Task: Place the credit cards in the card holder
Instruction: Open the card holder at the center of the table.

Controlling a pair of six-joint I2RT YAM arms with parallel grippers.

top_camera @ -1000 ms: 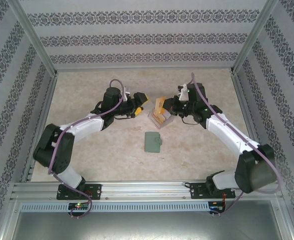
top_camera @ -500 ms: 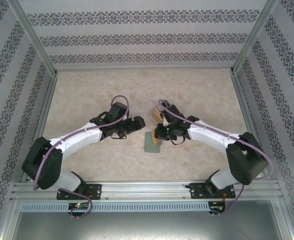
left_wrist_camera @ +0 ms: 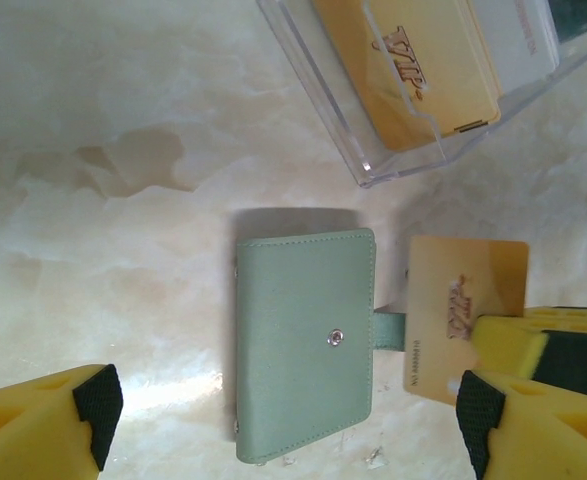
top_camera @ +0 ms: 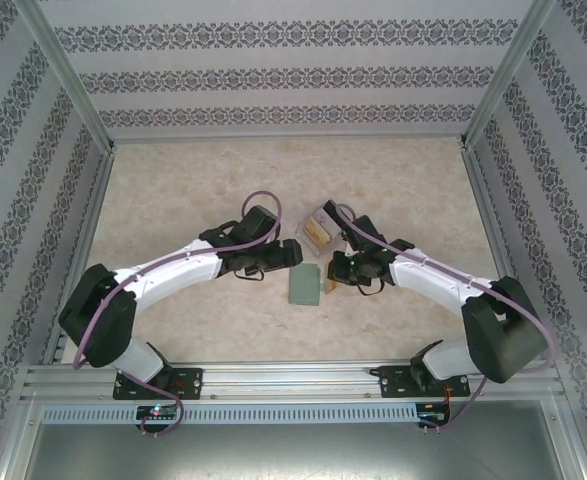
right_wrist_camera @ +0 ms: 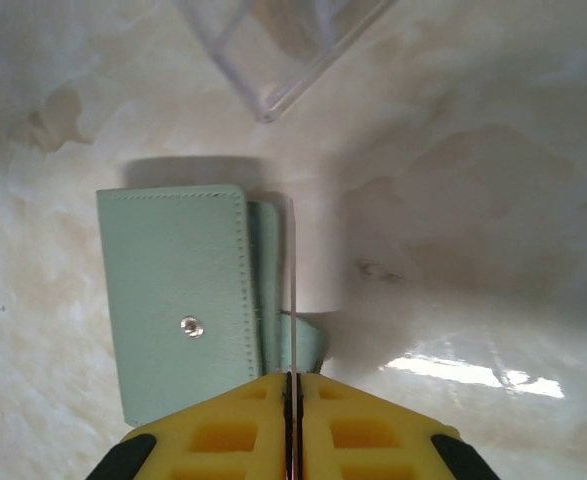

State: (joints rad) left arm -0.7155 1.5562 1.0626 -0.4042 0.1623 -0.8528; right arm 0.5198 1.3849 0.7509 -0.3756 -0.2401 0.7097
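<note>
Now the clear plastic box (left_wrist_camera: 368, 165) holds a gold VIP card (left_wrist_camera: 413, 70), with what looks like a pale card (left_wrist_camera: 518, 40) beside it. The grey-green card holder (left_wrist_camera: 303, 340) lies closed and flat under the left gripper (left_wrist_camera: 285, 415), between its wide-spread fingers and untouched. The right gripper (right_wrist_camera: 293, 385) pinches another gold credit card (right_wrist_camera: 292, 290) edge-on, just beside the holder's tab side.
</note>
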